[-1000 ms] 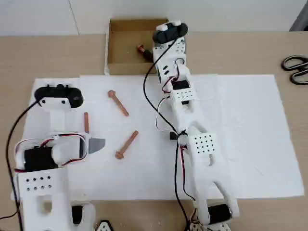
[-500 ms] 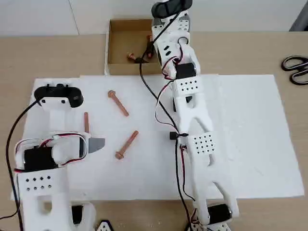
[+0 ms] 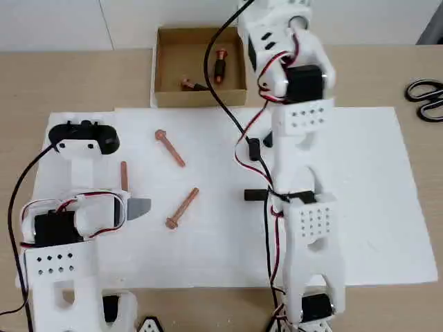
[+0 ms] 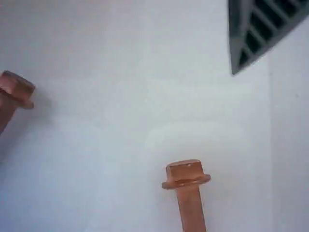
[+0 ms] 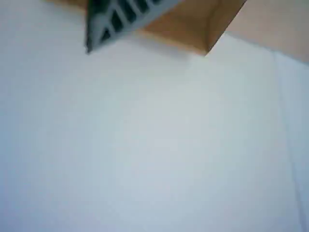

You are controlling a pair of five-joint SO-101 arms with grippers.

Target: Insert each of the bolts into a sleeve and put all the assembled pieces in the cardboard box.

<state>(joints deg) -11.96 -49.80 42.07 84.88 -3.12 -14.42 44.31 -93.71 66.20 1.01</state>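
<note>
Two finished pieces (image 3: 220, 63) being kept in cardboard box (image 3: 173, 62); three bolts (image 3: 169, 148) being left loose on white sheet (image 3: 360, 180) near left pincer (image 3: 137, 207), likely for next pick; right pincer (image 5: 118, 19) being held by box corner; apart or together cannot be told for either.

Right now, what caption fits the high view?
Two pieces lie in the cardboard box; three bolts lie loose on the white sheet.

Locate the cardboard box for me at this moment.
In the high view the cardboard box sits on the wooden table against the white sheet's far edge, just left of the right arm, with two pieces inside.
</note>
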